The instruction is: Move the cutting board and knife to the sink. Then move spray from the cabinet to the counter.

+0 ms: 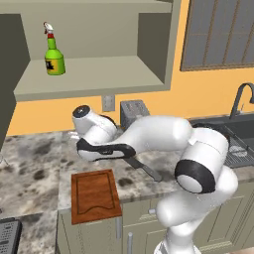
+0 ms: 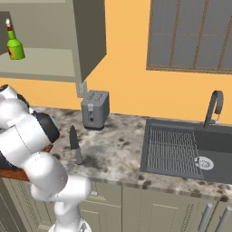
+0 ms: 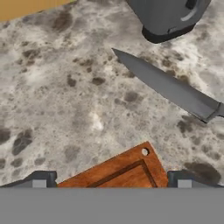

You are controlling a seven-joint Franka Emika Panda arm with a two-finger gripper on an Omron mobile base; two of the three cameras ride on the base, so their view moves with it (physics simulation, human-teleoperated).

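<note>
Gripper (image 3: 111,183) jaws stand wide apart and empty at the bottom of the hand view, straddling a corner of the flat reddish-brown wooden cutting board (image 3: 124,171), which lies at lower centre of the left base view on the speckled grey-brown stone counter (image 3: 65,96). Right of centre in the hand view lies the long dark-bladed kitchen knife (image 3: 168,86) (apart from the board), its tip near a grey toaster (image 3: 168,17). At upper left of the left base view, the small green spray bottle (image 1: 54,58) stands upright on the shelf of the beige open-fronted cabinet (image 1: 94,74); the dark grey recessed sink (image 2: 181,147) occupies the right base view's right side.

Speckled counter (image 2: 118,154) with cutting board (image 1: 94,194), knife (image 2: 75,145), toaster (image 2: 94,109); spray (image 1: 54,58) on cabinet (image 1: 99,79) shelf.
</note>
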